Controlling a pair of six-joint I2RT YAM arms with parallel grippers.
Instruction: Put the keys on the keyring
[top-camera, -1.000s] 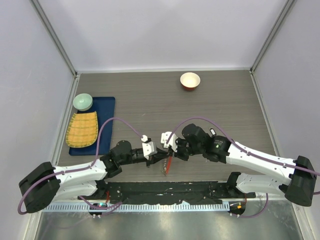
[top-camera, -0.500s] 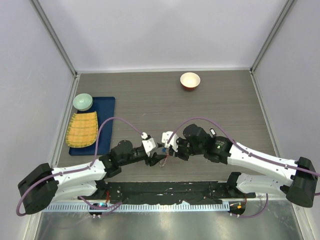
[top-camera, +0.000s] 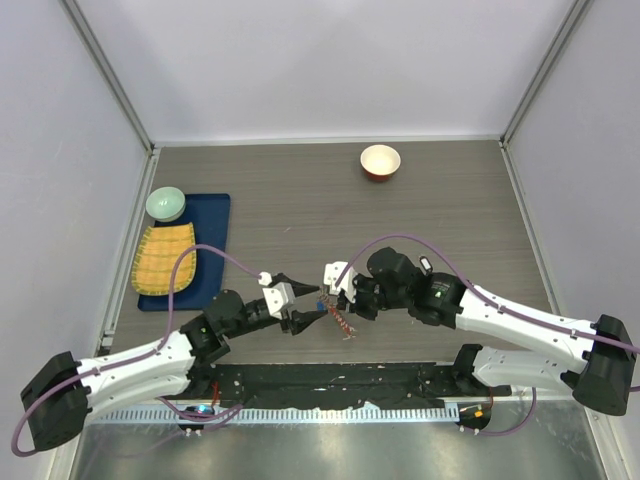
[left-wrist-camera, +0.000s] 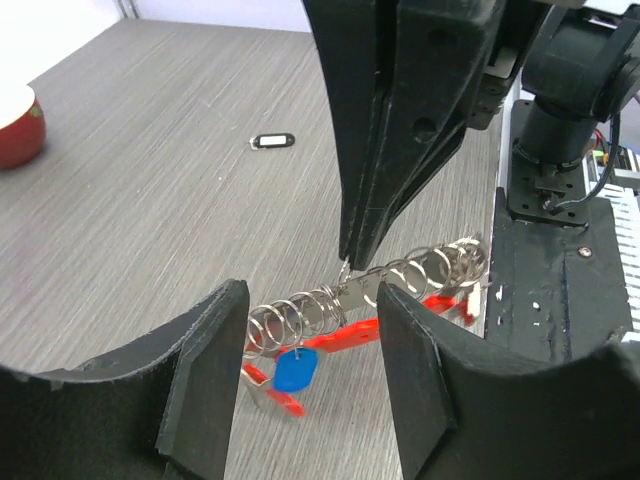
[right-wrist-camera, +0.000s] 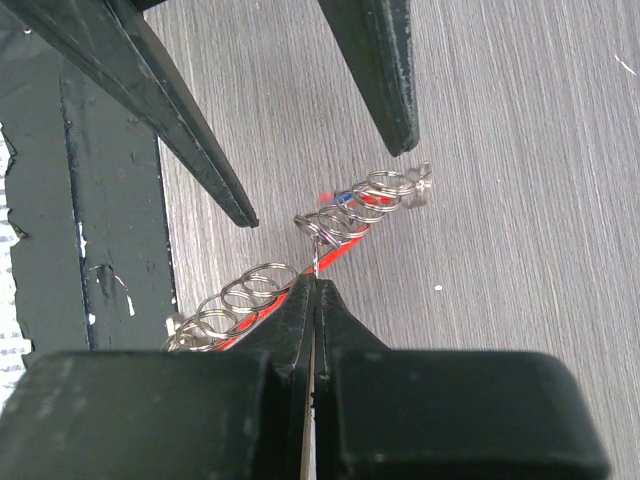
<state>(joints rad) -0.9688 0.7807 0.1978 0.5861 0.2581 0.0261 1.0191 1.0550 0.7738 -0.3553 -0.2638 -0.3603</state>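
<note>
The right gripper (right-wrist-camera: 313, 278) is pinched shut on the keyring (left-wrist-camera: 362, 292) and holds it well above the table (left-wrist-camera: 150, 220) near the front edge, most likely so the loops hang free for a key to slide on. The left gripper (left-wrist-camera: 315, 335) is wide open with nothing in it, close by the loops, maybe ready to grab. The keyring is thin shiny wire rings on a red curved bar, a flat blue key (left-wrist-camera: 295, 372) hangs under it, and an oval key (left-wrist-camera: 272, 141) lies well apart.
</note>
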